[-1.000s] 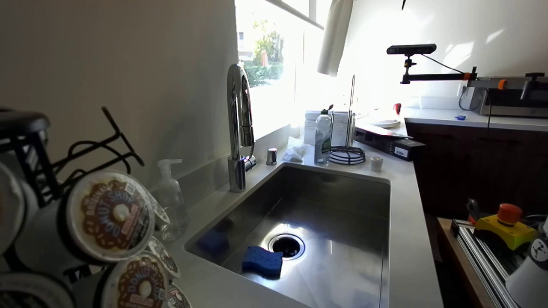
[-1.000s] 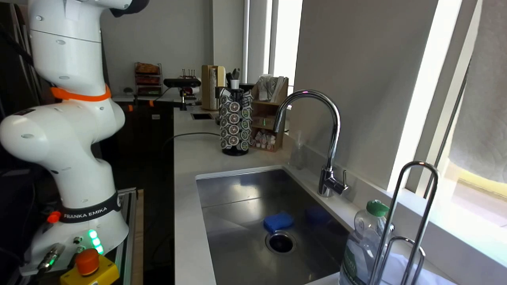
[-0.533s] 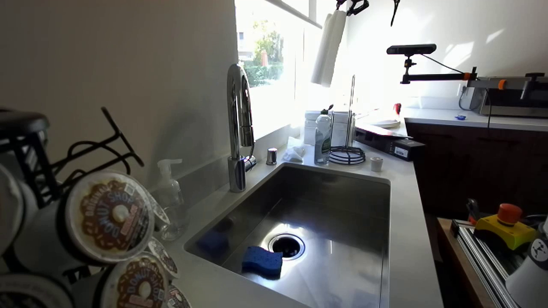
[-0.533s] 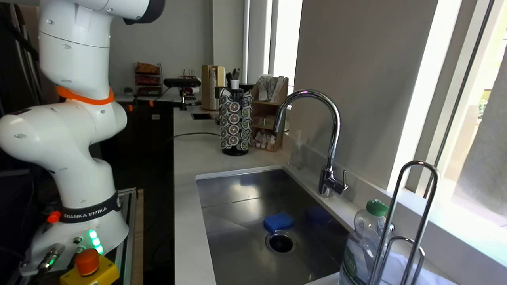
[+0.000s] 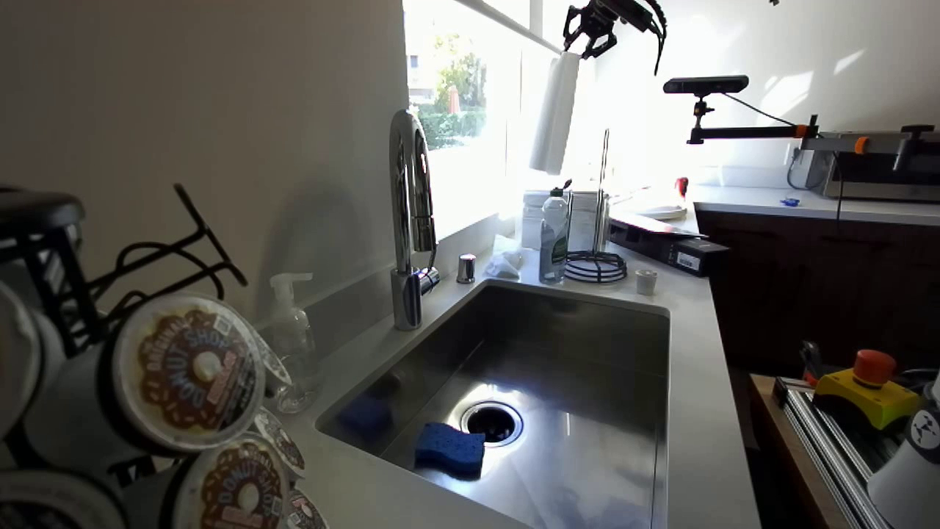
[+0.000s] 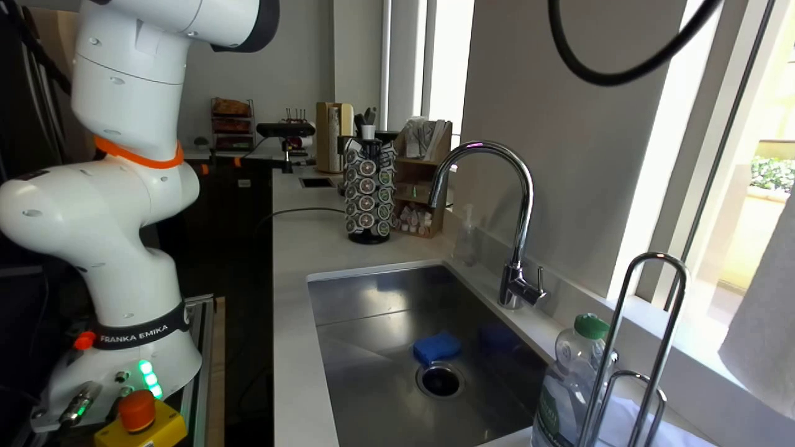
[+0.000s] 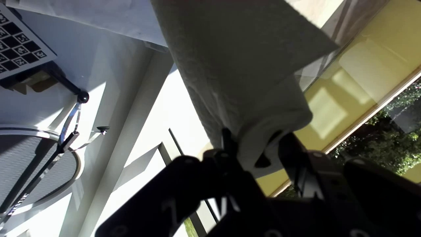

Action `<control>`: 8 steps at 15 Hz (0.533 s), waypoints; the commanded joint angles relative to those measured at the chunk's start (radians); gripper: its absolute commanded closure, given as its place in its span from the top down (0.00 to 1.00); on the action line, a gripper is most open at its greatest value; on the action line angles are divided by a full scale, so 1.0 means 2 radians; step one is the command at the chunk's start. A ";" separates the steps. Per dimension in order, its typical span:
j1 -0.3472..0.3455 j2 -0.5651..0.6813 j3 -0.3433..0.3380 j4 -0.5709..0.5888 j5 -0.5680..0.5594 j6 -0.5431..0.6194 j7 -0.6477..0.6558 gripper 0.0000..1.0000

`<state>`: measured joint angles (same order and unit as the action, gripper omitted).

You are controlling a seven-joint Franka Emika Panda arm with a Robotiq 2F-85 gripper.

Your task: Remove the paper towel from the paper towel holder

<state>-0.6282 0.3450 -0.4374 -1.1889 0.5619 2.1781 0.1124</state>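
Note:
The paper towel (image 5: pixel 556 114) is a white roll hanging tilted in the air near the window. It also shows at the right edge in an exterior view (image 6: pixel 767 323). My gripper (image 5: pixel 576 53) is shut on its upper end, and the roll hangs below the fingers. In the wrist view the fingers (image 7: pixel 257 136) clasp the roll's squeezed end, and the roll (image 7: pixel 230 65) stretches away upward. The paper towel holder (image 5: pixel 596 267) stands bare on the counter, its wire loop (image 6: pixel 658 256) upright. The roll is apart from it. I cannot make out the holder in the wrist view.
A dish soap bottle (image 5: pixel 554 239) stands beside the holder. A small cup (image 5: pixel 645 282) and a black box (image 5: pixel 668 246) are near it. The steel sink (image 5: pixel 587 360) holds a blue sponge (image 5: pixel 449 448). The faucet (image 5: pixel 406 220) rises by the wall.
My gripper and the roll have moved down, and the gripper has come into view in an exterior view. The arm has shifted, and a black cable now shows at the top in an exterior view.

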 commanded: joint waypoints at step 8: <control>0.001 0.039 0.028 -0.008 0.022 0.057 -0.031 0.11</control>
<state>-0.6271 0.4181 -0.4000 -1.1892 0.5755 2.2548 0.0816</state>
